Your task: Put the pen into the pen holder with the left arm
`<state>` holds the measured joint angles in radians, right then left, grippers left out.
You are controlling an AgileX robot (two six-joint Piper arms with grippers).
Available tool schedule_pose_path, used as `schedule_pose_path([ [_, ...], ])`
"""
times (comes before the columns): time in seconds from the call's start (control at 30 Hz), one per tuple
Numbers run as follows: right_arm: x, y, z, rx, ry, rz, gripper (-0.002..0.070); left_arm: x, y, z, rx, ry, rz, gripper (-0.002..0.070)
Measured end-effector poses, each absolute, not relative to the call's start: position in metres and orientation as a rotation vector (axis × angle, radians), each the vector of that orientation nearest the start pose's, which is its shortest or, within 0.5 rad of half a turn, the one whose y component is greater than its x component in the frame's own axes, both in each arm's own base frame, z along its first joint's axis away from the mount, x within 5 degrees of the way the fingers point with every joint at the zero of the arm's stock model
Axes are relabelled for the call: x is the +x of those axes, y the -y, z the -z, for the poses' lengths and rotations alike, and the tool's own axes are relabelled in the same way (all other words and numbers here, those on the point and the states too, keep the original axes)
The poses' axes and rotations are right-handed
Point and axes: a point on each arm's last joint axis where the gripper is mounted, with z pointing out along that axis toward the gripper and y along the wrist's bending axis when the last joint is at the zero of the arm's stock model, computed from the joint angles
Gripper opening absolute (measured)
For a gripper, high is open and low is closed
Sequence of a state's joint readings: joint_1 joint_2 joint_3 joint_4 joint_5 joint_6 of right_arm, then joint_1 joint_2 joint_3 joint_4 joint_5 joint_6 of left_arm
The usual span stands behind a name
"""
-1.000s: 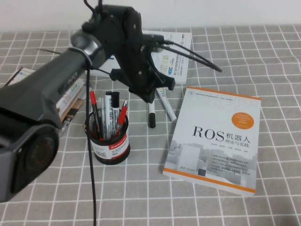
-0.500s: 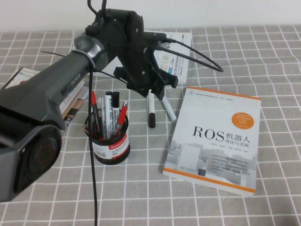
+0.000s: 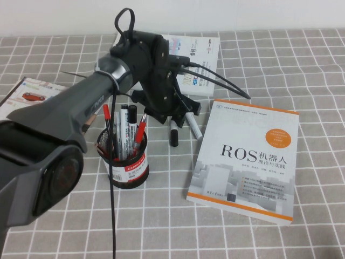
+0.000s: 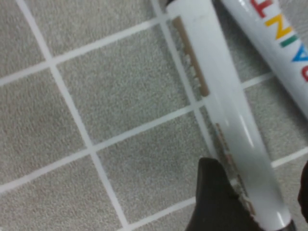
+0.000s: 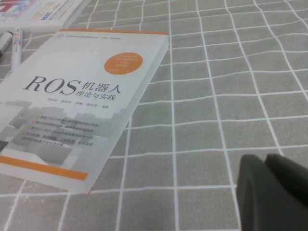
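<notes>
The pen (image 3: 173, 131), a white barrel with brown printed strips and a black cap, lies flat on the grey checked tablecloth (image 3: 269, 70), its capped end pointing toward the near side. Just beside it lies a second white marker (image 3: 193, 125) with coloured letters printed down its barrel; the wrist view shows parts of red, yellow, green and blue capitals, but I can't make out a whole word. The left gripper (image 3: 178, 112) is right over the pen, its fingers spread apart and straddling the barrel, with one dark fingertip (image 4: 216, 202) close against the pen's side; nothing is clamped.

The pen holder (image 3: 124, 156), a black mesh cup, stands near the pen on the robot's left and closer to the near edge. It holds red and black pens and a marker, and a red-and-white label wraps its lower part, the writing too small to read.

On the other side of the pen lies a white and orange book (image 3: 248, 156) titled "ROS" with Chinese characters beside it. Behind the arm is another white book (image 3: 200, 65) with "HEC" on its cover. At the far left edge a further printed book (image 3: 32, 97) peeks out.

The right gripper (image 5: 274, 192) sits low over bare cloth, well apart from the pen; its fingers look pressed together.
</notes>
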<state>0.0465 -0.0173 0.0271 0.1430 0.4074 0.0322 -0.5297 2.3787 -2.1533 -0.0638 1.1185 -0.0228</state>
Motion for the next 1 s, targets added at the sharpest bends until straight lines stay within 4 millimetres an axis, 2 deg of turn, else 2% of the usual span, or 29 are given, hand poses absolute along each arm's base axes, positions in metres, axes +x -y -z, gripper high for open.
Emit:
schedule_pose_path([
  [0.13,0.051,-0.008,-0.169,0.073,-1.900,-0.196,-0.0015,0.438,0.262,-0.186,0.676,-2.777,0.200,0.0314],
  [0.3,0.051,-0.008,-0.169,0.073,-1.900,-0.196,-0.0015,0.439,0.262,-0.181,0.660,-2.789,0.184,0.0243],
  [0.5,0.051,-0.008,-0.169,0.073,-1.900,-0.196,-0.0015,0.440,0.261,-0.180,0.664,-2.799,0.167,0.0219],
  [0.67,0.051,-0.008,-0.169,0.073,-1.900,-0.196,-0.0015,0.438,0.260,-0.180,0.673,-2.824,0.151,0.0111],
  [0.77,0.051,-0.008,-0.169,0.073,-1.900,-0.196,-0.0015,0.439,0.260,-0.182,0.674,-2.837,0.147,0.0113],
  [0.87,0.051,-0.008,-0.169,0.073,-1.900,-0.196,-0.0015,0.441,0.262,-0.188,0.673,-2.829,0.150,0.0113],
  [1.0,0.051,-0.008,-0.169,0.073,-1.900,-0.196,-0.0015,0.448,0.266,-0.215,0.654,-2.737,0.186,0.0113],
])
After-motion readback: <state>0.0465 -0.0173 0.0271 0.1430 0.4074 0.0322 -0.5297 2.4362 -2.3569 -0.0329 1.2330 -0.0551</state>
